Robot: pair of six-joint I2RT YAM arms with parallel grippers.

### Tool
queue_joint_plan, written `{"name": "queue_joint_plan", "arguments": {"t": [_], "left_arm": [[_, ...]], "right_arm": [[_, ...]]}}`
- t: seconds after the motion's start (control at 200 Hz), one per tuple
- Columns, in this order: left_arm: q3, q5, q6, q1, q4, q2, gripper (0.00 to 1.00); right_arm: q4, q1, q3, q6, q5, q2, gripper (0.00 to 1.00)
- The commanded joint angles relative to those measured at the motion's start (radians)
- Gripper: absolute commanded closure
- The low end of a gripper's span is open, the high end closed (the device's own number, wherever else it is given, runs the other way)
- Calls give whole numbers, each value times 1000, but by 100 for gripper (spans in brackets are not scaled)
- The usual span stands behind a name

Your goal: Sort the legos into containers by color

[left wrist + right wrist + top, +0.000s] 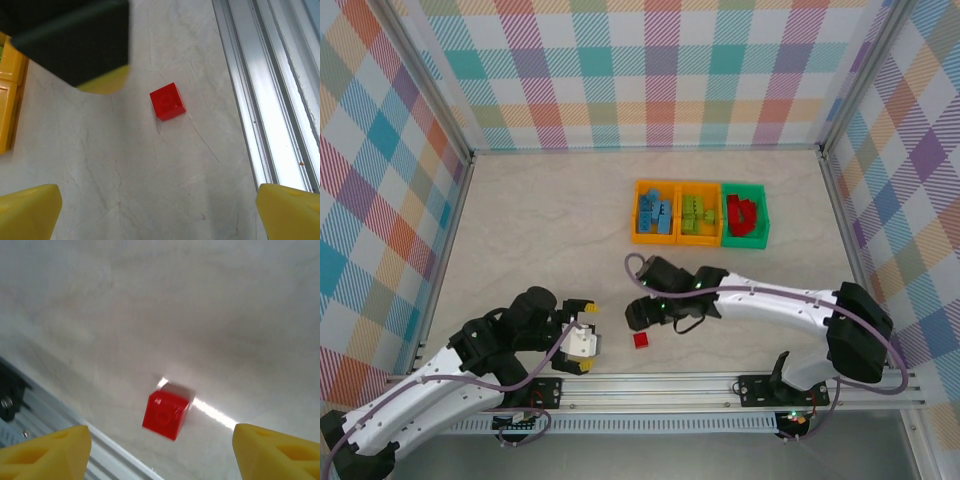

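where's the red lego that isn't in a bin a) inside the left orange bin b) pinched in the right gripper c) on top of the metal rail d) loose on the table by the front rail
d: the red lego lies on the bare table just short of the rail, and the right gripper near it is open with its fingers clear of it.
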Motion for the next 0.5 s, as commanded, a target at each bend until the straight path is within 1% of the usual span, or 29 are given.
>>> {"name": "queue_joint_plan", "arguments": {"t": [0.0,0.135,0.195,0.245,0.35,0.495], "left_arm": [[-13,41,31,12,-10,-22,0],[-20,32,30,14,-10,-43,0],[-20,32,30,15,-9,-42,0],[-20,32,31,15,-7,-39,0],[-20,38,28,15,-7,-33,0],[-19,38,30,16,-7,-29,0]], "right_arm": [[-3,55,4,110,19,64,21],[16,102,22,72,66,169,19],[6,117,44,65,90,221,21],[-3,120,61,68,90,258,24],[10,126,60,79,94,289,37],[18,125,36,101,119,266,59]]}}
